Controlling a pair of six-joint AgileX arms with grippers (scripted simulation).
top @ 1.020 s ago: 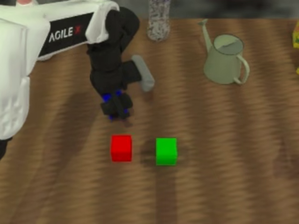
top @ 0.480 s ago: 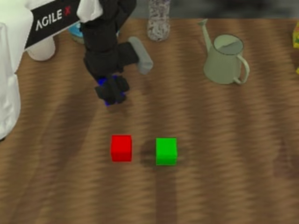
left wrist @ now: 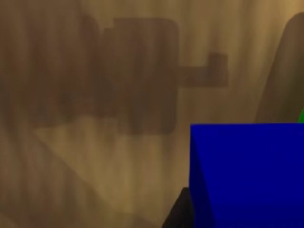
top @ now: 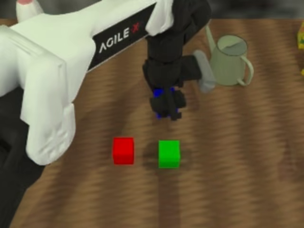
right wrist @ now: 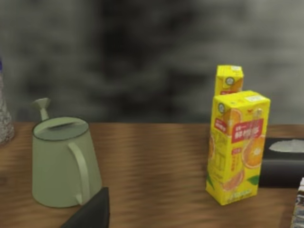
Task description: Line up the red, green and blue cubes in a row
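The red cube (top: 123,150) and the green cube (top: 169,153) sit side by side on the wooden table, a small gap between them. My left gripper (top: 166,103) hovers just behind the green cube, shut on the blue cube (top: 164,91), which peeks out between the black fingers. The left wrist view is filled at one side by the blue cube (left wrist: 247,175), with a dark finger (left wrist: 178,213) against it and a sliver of the green cube (left wrist: 301,115) beyond. My right gripper (right wrist: 95,211) is outside the top view, parked well away from the watering can.
A grey-green watering can (top: 229,59) stands at the back right, close to the left arm's wrist. Two yellow juice cartons (right wrist: 237,145) and a dark box (right wrist: 284,161) stand at the far right edge. The white left arm (top: 57,71) spans the table's left side.
The left arm has swung to the right carrying the blue cube, from behind the red cube to behind the green cube. Red and green cubes have not moved.
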